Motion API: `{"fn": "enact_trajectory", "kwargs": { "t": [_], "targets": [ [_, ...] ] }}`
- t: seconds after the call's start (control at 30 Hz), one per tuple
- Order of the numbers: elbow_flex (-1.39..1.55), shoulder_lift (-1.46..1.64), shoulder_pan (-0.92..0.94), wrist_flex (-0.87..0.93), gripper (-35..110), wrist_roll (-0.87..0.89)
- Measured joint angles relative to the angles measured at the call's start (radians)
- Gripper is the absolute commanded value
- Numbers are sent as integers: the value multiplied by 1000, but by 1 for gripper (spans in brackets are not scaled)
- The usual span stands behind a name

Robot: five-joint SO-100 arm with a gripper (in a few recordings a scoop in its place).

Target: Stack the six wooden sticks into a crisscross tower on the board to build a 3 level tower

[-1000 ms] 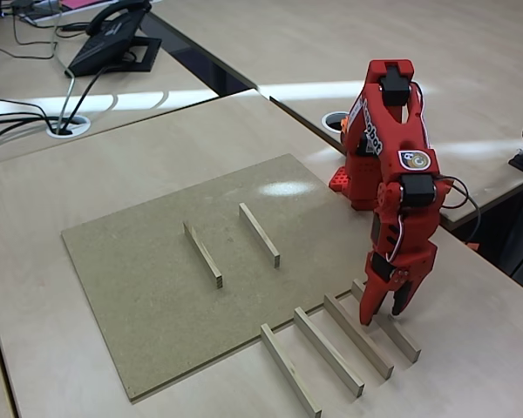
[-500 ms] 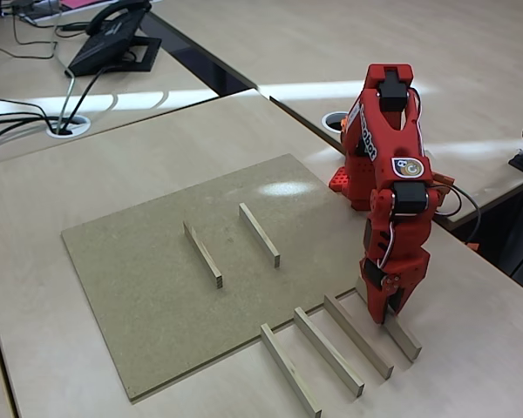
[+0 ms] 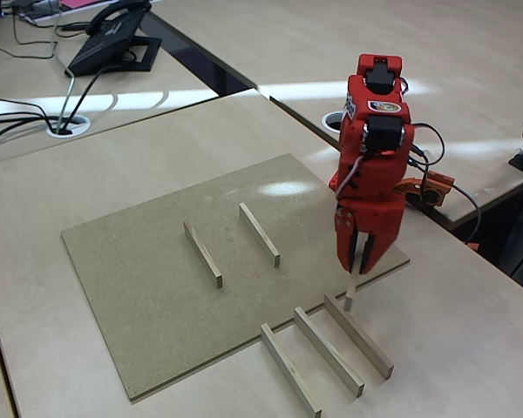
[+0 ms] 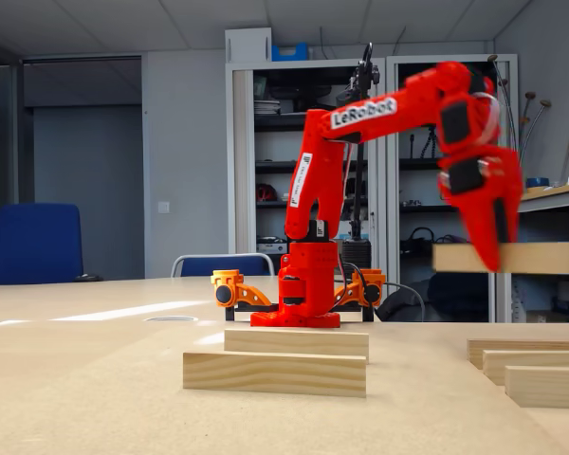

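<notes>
My red gripper [image 3: 357,259] [image 4: 493,248] is shut on one wooden stick [image 3: 349,296] [image 4: 536,258], held level in the air above the board's right edge. Two sticks [image 3: 202,253] [image 3: 259,233] lie parallel and apart on the brownish board [image 3: 148,296]; in a fixed view from table height they show as a near stick [image 4: 275,373] and a far stick [image 4: 296,342]. Three more sticks [image 3: 289,370] [image 3: 328,351] [image 3: 359,337] lie side by side on the pale desk just off the board's front right edge, below and in front of the gripper.
The arm's red base [image 3: 353,187] stands at the board's back right corner, with an orange part [image 3: 427,190] and cables beside it. A desk phone [image 3: 113,39] and a cable grommet [image 3: 68,126] are far back left. The desk edge runs close on the right.
The gripper closed on the rightmost stick lying on the desk, lifted it and swung left and up toward the board. Three sticks are left in that row.
</notes>
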Motion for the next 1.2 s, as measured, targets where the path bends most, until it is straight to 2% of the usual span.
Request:
{"fn": "enact_trajectory", "kwargs": {
  "t": [0.13, 0.27, 0.47, 1.2],
  "targets": [
    [5, 55, 110, 112, 0, 86],
    [15, 87, 265, 132, 0, 54],
    [106, 104, 479, -14, 0, -46],
    [423, 181, 795, -333, 0, -202]
  ]
}}
